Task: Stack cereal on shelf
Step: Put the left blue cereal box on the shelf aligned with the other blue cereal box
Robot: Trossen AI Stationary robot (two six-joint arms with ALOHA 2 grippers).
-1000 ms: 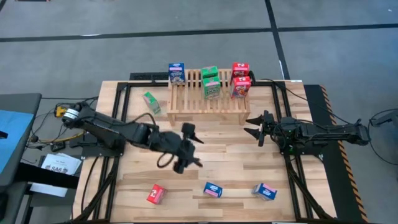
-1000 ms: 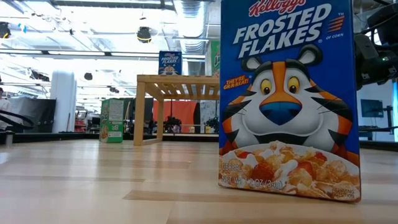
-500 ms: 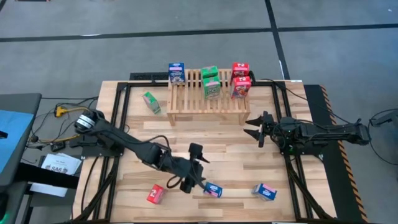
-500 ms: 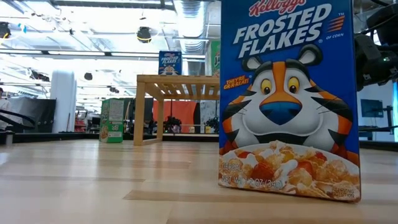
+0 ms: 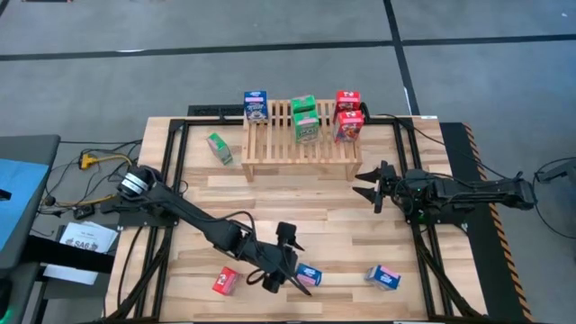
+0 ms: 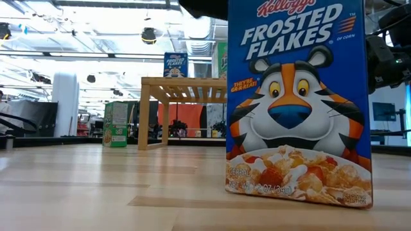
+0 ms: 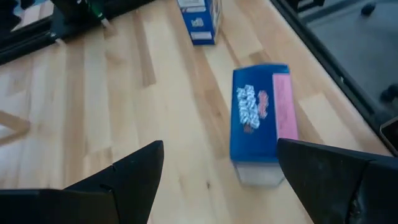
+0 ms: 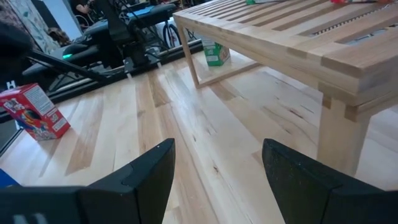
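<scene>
The wooden shelf point(image 5: 301, 144) stands at the table's far side with a blue point(image 5: 256, 106), a green point(image 5: 305, 120) and a red cereal box point(image 5: 347, 115) on or by its far part. A green box point(image 5: 219, 148) stands left of it. Near the front edge are a red box point(image 5: 226, 282) and two blue boxes point(image 5: 309, 274) point(image 5: 384, 277). My left gripper point(image 5: 286, 263) hovers open just left of the middle blue box point(image 7: 258, 118), which lies ahead of its fingers. My right gripper point(image 5: 372, 183) waits open to the right of the shelf.
A blue Frosted Flakes box point(image 6: 298, 102) stands upright right in front of the low camera, hiding the right part of the shelf point(image 6: 183, 90). Bare planks point(image 5: 324, 220) lie between the shelf and the front boxes. Cables run along the left table edge point(image 5: 99, 162).
My left gripper has swung from the table's middle toward the near edge and down, ending beside the middle blue box, its fingers staying open. A dark part of that arm now shows at the low view's top. No box has moved.
</scene>
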